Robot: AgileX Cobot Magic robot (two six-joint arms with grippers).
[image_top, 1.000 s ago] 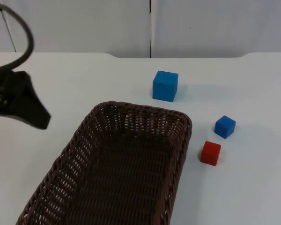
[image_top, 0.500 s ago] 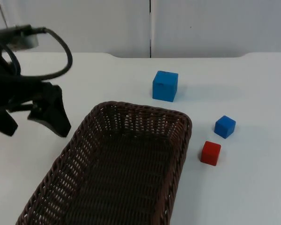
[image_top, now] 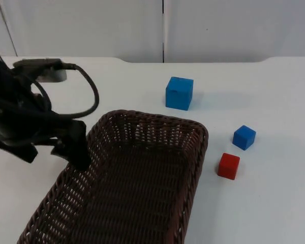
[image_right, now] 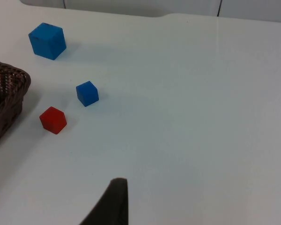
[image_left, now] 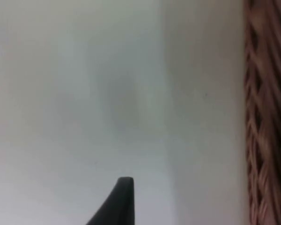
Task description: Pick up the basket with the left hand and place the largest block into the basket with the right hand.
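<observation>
While I watch, the left gripper, fingers spread, hangs at the basket's left rim; its long axis runs near-to-far.

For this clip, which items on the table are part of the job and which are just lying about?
Part of the job:
- brown wicker basket, left gripper at its left rim, fingers apart
- large blue block, beyond the basket's far end
- right gripper, waiting over bare table

Lying about:
- small blue block
- red block, right of the basket
</observation>
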